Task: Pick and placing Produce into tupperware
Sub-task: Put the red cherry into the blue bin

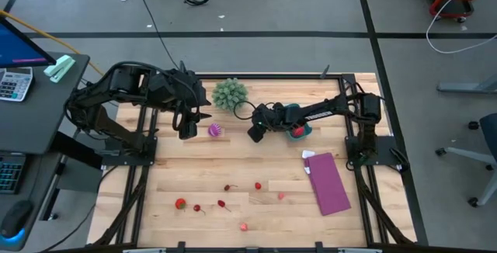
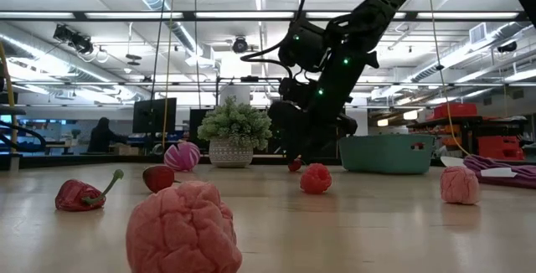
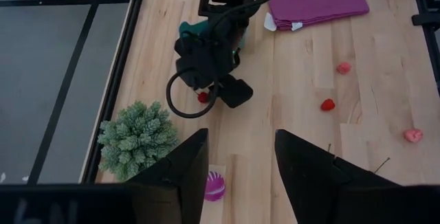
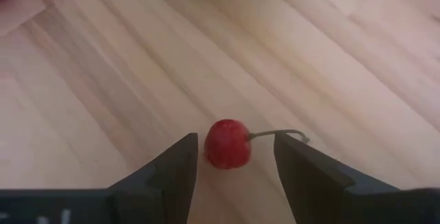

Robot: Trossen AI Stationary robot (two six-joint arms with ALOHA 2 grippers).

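Observation:
A small red cherry [image 4: 227,143] with a thin stem lies on the wooden table, between the two fingers of my open right gripper [image 4: 232,141], which slants down over it [image 1: 255,134]. I cannot see either finger touching it. The teal tupperware [image 1: 295,117] stands just behind that gripper toward the right, with a red piece [image 1: 297,131] at its near side. A purple-pink striped ball [image 1: 214,130] rests on the table below my left gripper [image 1: 186,127], which hangs open and high [image 3: 240,148]. Several small red and pink pieces [image 1: 258,185] lie scattered toward the near edge.
A spiky green potted plant [image 1: 230,94] stands at the far edge between the arms. A flat purple sheet [image 1: 328,181] with a white scrap lies at the right. In the low view a pink lumpy piece [image 2: 182,229] and a red cherry with a stem lie close by.

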